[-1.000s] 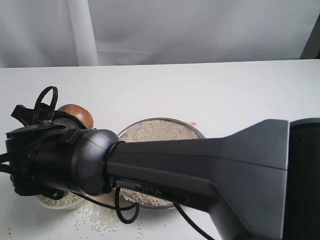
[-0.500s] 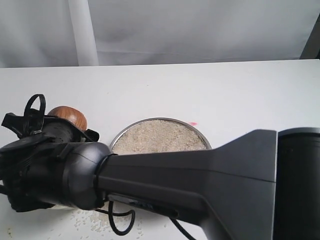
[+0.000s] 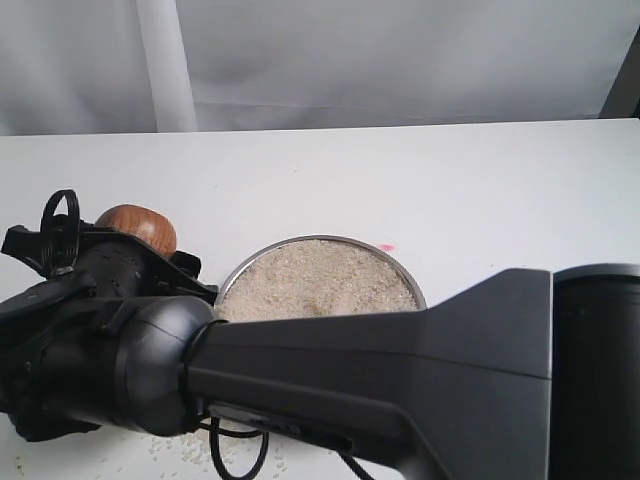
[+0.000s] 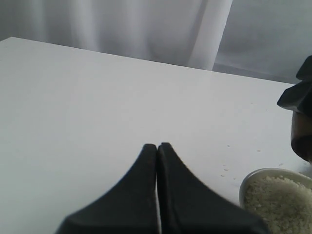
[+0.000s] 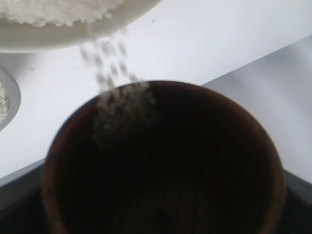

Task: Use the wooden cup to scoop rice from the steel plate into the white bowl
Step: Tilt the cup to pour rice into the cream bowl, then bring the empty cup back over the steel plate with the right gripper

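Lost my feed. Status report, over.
Left tool shut, idle. Right tool holds wooden cup tipped, rice pouring toward white bowl. Loose grains on table.

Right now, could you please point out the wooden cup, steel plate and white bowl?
wooden cup (image 3: 138,224): exterior view, rounded side.
steel plate (image 3: 320,238): exterior view, far rim.
white bowl (image 4: 243,187): left wrist view, rim.
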Tool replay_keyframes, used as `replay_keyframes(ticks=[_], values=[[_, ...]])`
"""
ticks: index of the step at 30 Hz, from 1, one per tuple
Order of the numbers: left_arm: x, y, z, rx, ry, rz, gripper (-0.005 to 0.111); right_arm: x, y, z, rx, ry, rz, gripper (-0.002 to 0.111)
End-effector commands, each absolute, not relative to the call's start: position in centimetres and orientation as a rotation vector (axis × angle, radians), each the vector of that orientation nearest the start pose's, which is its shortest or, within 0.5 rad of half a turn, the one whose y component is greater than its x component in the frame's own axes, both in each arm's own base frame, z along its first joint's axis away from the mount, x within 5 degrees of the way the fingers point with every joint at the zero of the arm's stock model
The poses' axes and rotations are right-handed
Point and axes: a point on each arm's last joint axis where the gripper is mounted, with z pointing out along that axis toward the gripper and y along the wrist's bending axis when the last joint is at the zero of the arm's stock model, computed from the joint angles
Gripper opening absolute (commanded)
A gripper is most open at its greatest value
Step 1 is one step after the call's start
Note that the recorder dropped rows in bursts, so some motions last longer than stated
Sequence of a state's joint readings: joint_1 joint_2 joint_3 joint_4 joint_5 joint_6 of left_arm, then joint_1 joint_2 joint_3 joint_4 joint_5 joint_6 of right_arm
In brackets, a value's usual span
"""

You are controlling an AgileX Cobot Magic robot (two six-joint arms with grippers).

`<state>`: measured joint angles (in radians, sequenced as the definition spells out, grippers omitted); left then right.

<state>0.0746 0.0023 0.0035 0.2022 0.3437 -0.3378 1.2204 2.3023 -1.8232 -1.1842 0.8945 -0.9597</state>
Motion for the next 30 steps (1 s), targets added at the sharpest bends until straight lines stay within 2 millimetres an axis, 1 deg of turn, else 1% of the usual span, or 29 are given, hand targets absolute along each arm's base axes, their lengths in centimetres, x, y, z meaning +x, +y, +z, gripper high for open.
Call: replay_keyframes(ticks=[1, 5, 10, 16, 28, 30], values=[[5.3, 1.0, 18.3, -0.248, 1.797, -0.001, 0.0, 23.2, 44.8, 19.2, -2.411, 0.344, -1.337, 0.0], [5.3, 1.0, 18.3, -0.248, 1.797, -0.001, 0.0, 23.2, 44.7, 19.3, -2.409, 0.34, -1.374, 0.0], [5.3, 1.0, 18.3, -0.248, 1.797, -0.001, 0.0, 22.5, 45.0, 19.7, -2.389, 0.294, -1.432, 0.0], [5.3, 1.0, 18.3, -0.248, 1.797, -0.001, 0.0, 22.1, 45.2, 19.7, -2.387, 0.282, -1.431, 0.0], [5.3, 1.0, 18.3, -0.248, 1.797, -0.001, 0.0, 22.0, 45.1, 19.7, -2.378, 0.326, -1.433, 0.0], [5.3, 1.0, 18.3, -0.248, 1.797, -0.001, 0.0, 22.0, 45.1, 19.7, -2.36, 0.367, -1.418, 0.0]])
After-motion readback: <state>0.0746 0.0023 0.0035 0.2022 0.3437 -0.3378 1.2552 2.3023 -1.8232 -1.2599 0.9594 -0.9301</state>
